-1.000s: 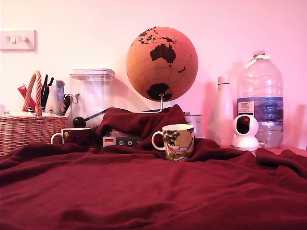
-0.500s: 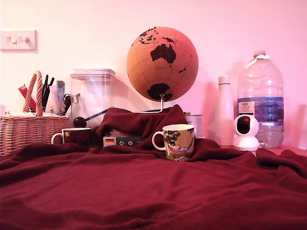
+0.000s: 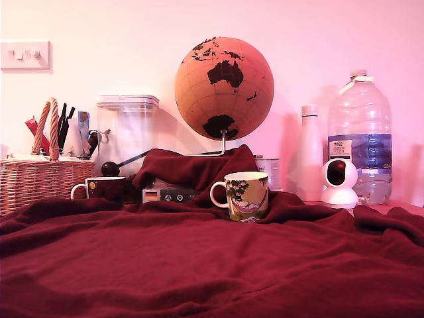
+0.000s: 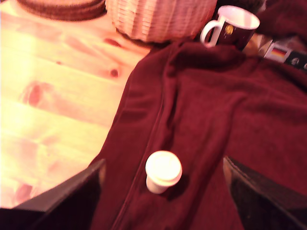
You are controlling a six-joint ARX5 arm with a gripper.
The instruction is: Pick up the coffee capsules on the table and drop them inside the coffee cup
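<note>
Covering most of the desk (image 3: 212, 265) is a rumpled dark red fleece cloth, soft and deeply creased; in the wrist view its hemmed border is leaving a strip of pale knotty pine bare along one desk edge. Standing upright on a fold near that border is a coffee capsule (image 4: 162, 171), a small tapered cup of smooth white material with a flat round lid. The pincer (image 4: 163, 191) is hovering over it with its two dark jaws spread wide, one to each side of the capsule, touching nothing and holding nothing. Sitting on the cloth toward the far desk edge in the exterior view is the coffee cup (image 3: 246, 195), a glossy cream ceramic cylinder printed in green and pink, its loop handle pointing to the exterior view's left. Lying beyond the capsule are a dark mug (image 4: 232, 27) with a white handle and white interior and, just beside it, a coarse woven wicker basket (image 4: 160, 18).
</note>
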